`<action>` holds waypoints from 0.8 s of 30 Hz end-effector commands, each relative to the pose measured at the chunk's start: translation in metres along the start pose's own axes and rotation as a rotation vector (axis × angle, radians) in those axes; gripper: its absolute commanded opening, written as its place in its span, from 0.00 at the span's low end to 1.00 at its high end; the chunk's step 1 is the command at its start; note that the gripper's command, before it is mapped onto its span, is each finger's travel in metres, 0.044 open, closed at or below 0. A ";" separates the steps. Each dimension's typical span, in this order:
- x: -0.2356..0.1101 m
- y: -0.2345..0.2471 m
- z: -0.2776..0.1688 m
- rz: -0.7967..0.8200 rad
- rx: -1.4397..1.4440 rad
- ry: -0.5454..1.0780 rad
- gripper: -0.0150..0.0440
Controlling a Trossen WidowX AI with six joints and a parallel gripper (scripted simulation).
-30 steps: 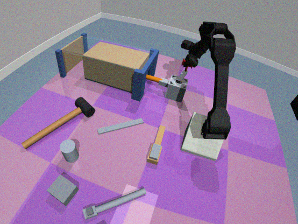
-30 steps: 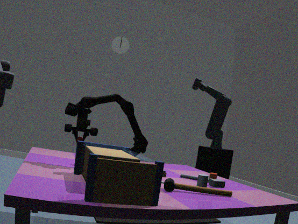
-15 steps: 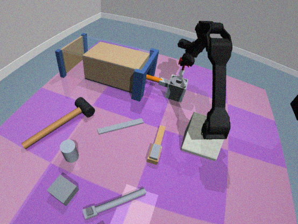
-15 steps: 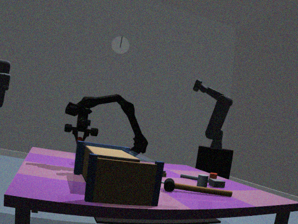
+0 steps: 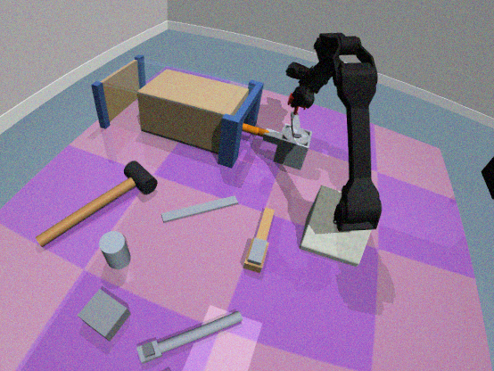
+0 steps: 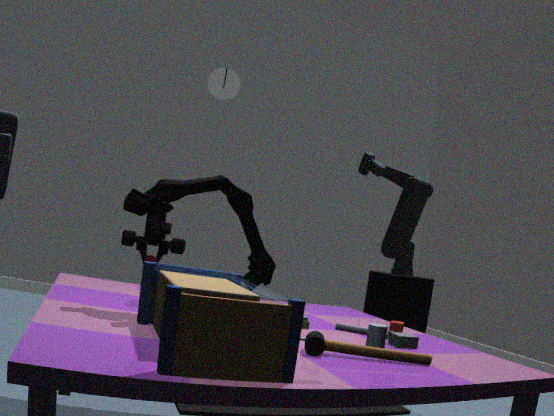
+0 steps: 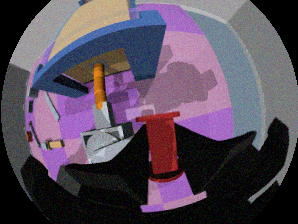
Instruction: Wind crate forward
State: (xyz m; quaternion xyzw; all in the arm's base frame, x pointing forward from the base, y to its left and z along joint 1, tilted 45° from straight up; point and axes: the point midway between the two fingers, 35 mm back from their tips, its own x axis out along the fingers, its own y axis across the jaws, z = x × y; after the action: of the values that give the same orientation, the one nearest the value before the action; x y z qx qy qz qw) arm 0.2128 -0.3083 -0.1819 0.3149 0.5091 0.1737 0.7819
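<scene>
The tan crate (image 5: 192,94) (image 6: 207,284) sits flat in the cubby, its front close behind the blue steel frame (image 5: 230,138) (image 7: 145,42); whether they touch I cannot tell. An orange strap (image 5: 253,129) (image 7: 100,85) runs from the crate to the grey winch (image 5: 291,153). The winch handle (image 5: 294,122) stands in the top of the winch, its arm rising to a red grip (image 7: 163,150). My gripper (image 5: 294,106) (image 6: 151,258) (image 7: 157,126) is shut on that red grip, above and beside the winch. The square key is hidden in the winch.
A black-headed mallet (image 5: 89,210) (image 6: 375,350), a flat grey bar (image 5: 201,209), a wood-handled tool (image 5: 264,227), a grey cylinder (image 5: 117,254), a grey block (image 5: 103,312) and a long grey wrench (image 5: 196,332) lie on the bench. A tan panel (image 5: 120,89) (image 6: 235,337) closes the cubby's back.
</scene>
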 end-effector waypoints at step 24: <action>0.018 0.027 0.036 0.021 -0.012 -0.019 0.25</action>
State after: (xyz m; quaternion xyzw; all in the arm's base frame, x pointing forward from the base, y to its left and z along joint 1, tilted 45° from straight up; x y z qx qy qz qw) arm 0.2349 -0.3019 -0.1745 0.3126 0.5109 0.1662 0.7834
